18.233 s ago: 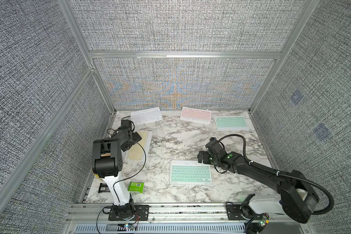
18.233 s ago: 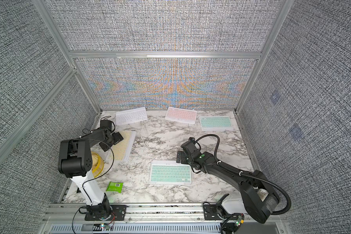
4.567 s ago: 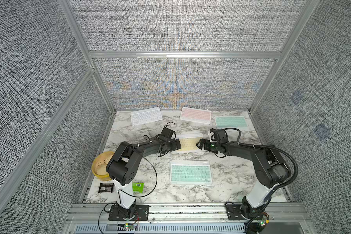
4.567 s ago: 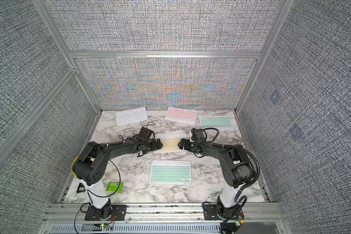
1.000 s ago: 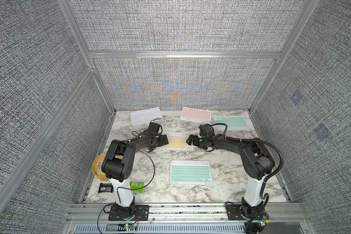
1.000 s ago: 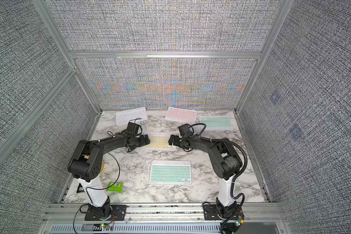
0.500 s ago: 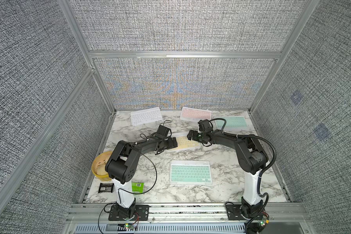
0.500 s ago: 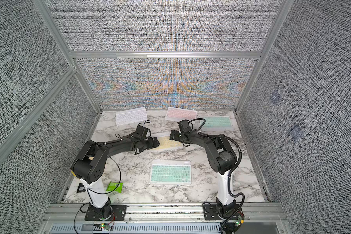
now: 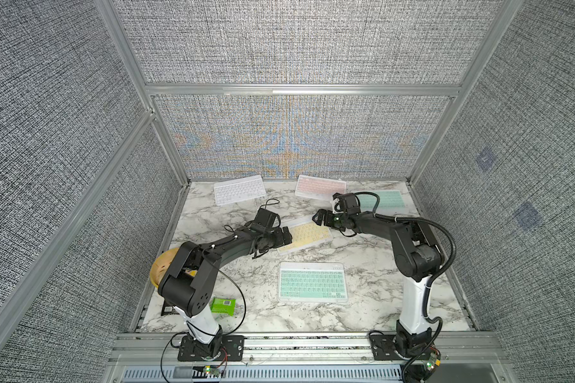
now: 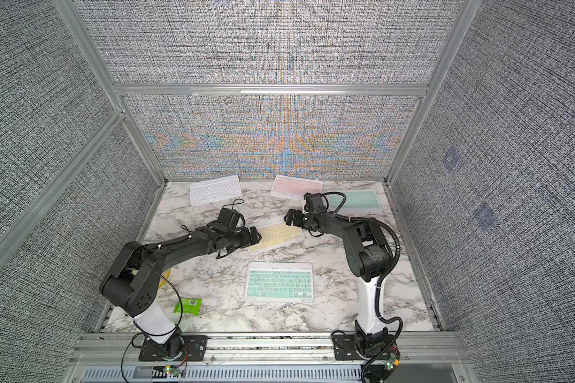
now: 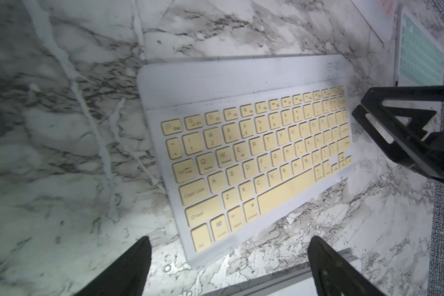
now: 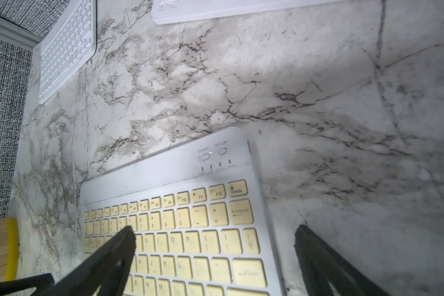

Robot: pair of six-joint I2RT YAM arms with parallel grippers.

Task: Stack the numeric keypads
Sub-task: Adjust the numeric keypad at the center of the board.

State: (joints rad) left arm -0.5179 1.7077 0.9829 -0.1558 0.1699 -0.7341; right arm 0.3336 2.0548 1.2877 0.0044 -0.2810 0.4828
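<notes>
Nothing is stacked on the near mint keyboard (image 9: 313,281) yet. Behind it, the yellow keyboard (image 9: 307,236) has swung askew within the last second. It lies flat on the table (image 9: 362,265), so the lift probably needs realigning. The left gripper (image 9: 287,236) and right gripper (image 9: 317,217) flank its ends, both spread wide and holding nothing. The white keyboard (image 9: 239,189), pink keyboard (image 9: 320,186) and far mint keyboard (image 9: 384,200) wait at the back.

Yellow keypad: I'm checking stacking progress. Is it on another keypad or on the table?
On the table. The yellow keypad lies keys up, with the marble table showing along its edges and no keypad beneath.
</notes>
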